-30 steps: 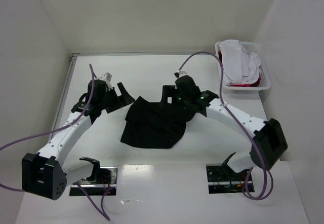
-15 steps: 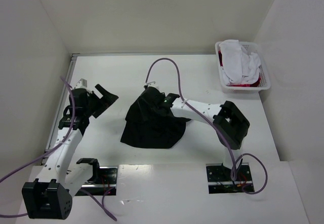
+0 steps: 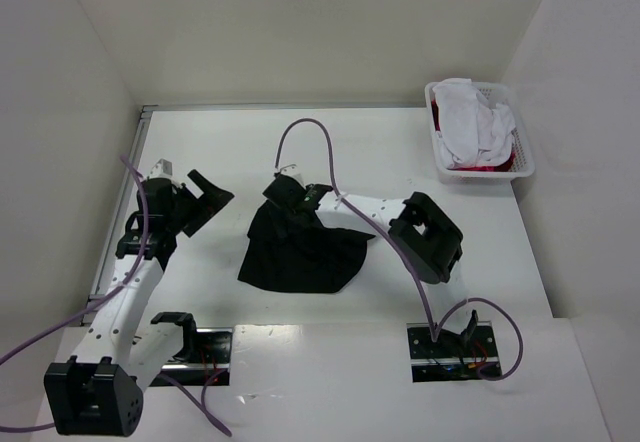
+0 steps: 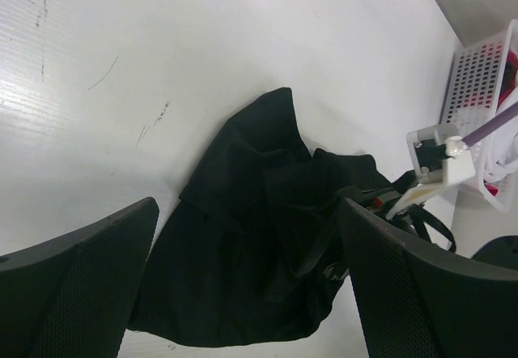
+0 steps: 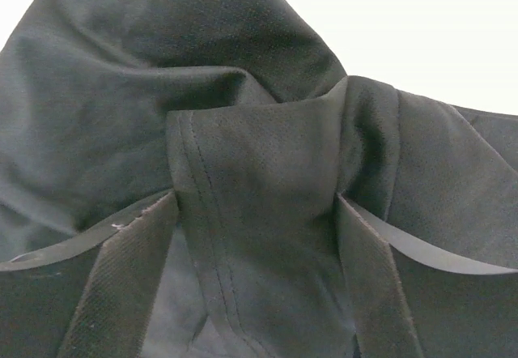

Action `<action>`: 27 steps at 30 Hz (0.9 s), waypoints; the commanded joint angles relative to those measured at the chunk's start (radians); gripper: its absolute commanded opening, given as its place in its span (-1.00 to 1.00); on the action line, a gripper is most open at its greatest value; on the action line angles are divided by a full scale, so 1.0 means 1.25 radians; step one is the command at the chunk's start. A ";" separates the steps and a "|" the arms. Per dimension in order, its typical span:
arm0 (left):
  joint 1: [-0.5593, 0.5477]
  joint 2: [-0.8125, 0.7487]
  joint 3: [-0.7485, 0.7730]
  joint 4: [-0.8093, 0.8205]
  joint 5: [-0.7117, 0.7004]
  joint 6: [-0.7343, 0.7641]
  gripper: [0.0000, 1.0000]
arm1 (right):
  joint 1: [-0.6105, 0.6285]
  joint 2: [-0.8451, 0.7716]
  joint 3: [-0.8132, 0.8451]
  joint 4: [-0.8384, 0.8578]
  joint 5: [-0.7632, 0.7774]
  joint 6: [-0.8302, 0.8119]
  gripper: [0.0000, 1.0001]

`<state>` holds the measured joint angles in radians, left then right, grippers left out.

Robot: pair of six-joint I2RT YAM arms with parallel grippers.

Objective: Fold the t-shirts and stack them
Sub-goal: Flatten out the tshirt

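Note:
A black t-shirt (image 3: 300, 252) lies crumpled in the middle of the table. My right gripper (image 3: 285, 194) reaches down into its far left part. In the right wrist view a stitched fold of the black t-shirt (image 5: 162, 66) stands between the two jaws of my right gripper (image 5: 257, 200), which are still wide apart. My left gripper (image 3: 212, 194) hangs open to the left of the shirt, apart from it. In the left wrist view the left gripper (image 4: 247, 204) looks over the black t-shirt (image 4: 243, 277) with nothing between its fingers. White t-shirts (image 3: 475, 127) over red cloth (image 3: 480, 167) fill the basket.
A white lattice basket (image 3: 525, 157) stands at the back right, also in the left wrist view as the basket (image 4: 469, 91). White walls close in the table on the left, back and right. A purple cable (image 3: 310, 127) loops above the right wrist.
My right arm has swung left across the black t-shirt to its far left part and its jaws have narrowed a little. My left arm has pulled back to the left.

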<state>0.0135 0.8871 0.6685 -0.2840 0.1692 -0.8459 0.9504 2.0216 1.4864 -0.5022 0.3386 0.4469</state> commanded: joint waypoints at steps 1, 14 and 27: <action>0.009 -0.013 -0.001 0.021 0.005 -0.018 1.00 | 0.014 0.031 0.048 -0.015 0.048 -0.013 0.64; 0.009 -0.005 -0.017 0.041 0.034 -0.003 1.00 | 0.014 0.027 0.064 -0.017 0.091 -0.005 -0.68; 0.009 0.169 -0.003 0.101 0.219 0.118 0.87 | -0.023 -0.322 -0.024 0.009 0.108 0.043 -0.56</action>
<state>0.0174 1.0618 0.6426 -0.2066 0.3538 -0.7612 0.9447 1.7672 1.4944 -0.5350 0.4591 0.4637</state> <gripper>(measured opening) 0.941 0.213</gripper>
